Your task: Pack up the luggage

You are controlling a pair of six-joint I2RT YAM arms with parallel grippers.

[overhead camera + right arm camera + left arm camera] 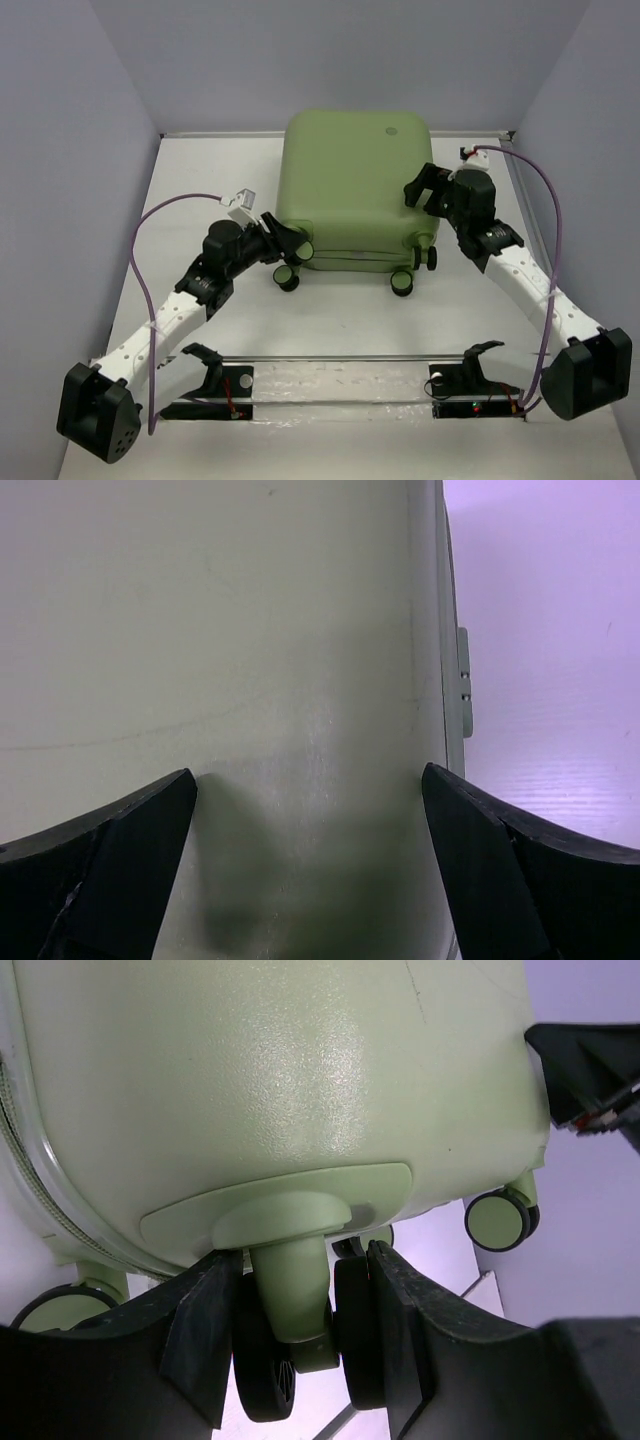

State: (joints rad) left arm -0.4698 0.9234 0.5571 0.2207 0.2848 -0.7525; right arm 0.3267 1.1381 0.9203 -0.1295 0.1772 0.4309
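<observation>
The luggage point(350, 180) is a pale sage-green hard-shell suitcase lying flat and closed at the back middle of the table, wheels toward me. My left gripper point(292, 243) is at its near left corner, shut on a caster wheel point(292, 1305); both pads press the black wheel halves beside the green stem. The shell point(270, 1080) fills the upper part of the left wrist view. My right gripper point(424, 190) is open, its fingers spread wide against the suitcase's right side. In the right wrist view the gripper point(310, 810) frames the green shell point(250, 630) and holds nothing.
Other casters show at the near right corner point(402, 283) and in the left wrist view point(500, 1218). A metal rail with black brackets point(340, 380) runs across the near table edge. Grey walls close in on the left, back and right.
</observation>
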